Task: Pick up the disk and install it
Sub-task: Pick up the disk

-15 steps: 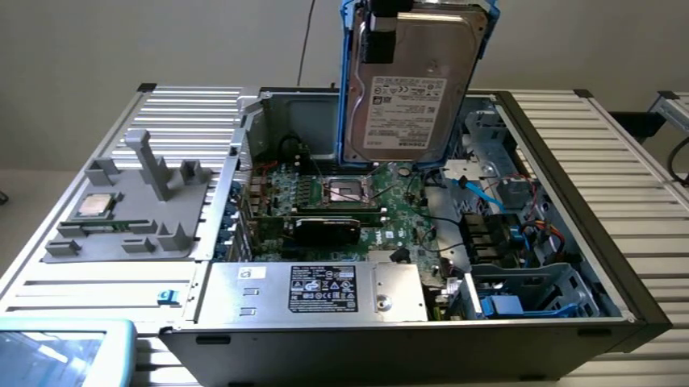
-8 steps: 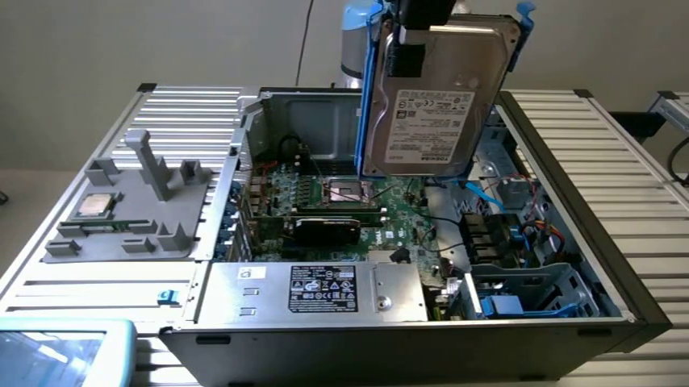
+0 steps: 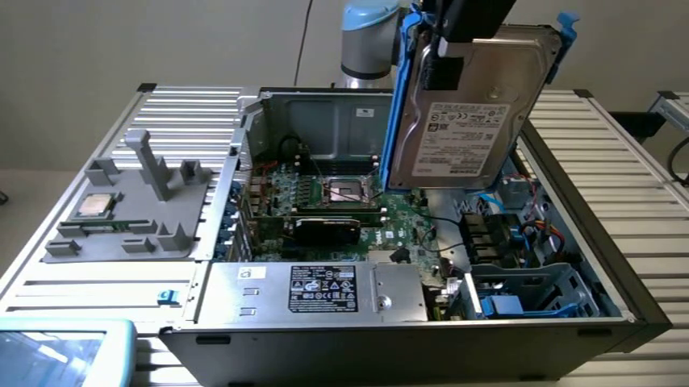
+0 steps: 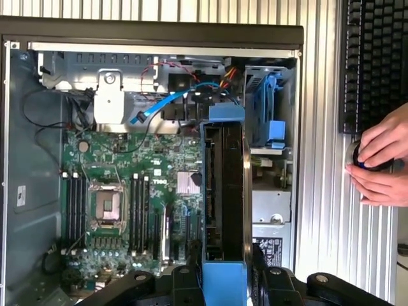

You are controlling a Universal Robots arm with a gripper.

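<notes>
Your claw [image 3: 463, 28] was clamped on the disk [image 3: 461, 121], operator, which hung upright in the upper centre-right of the exterior frame, over the open computer case [image 3: 431, 339] on the slatted desk [image 3: 603, 129]. The top edge cut most of the claw off. The blue bracket [image 3: 401, 97] hid the disk's long edges, and its lower edge overlapped the motherboard [image 3: 356, 214], so clearance was hard to judge. In the wrist view a person's hands [image 4: 382, 169] covered a small round thing you couldn't make out.
</notes>
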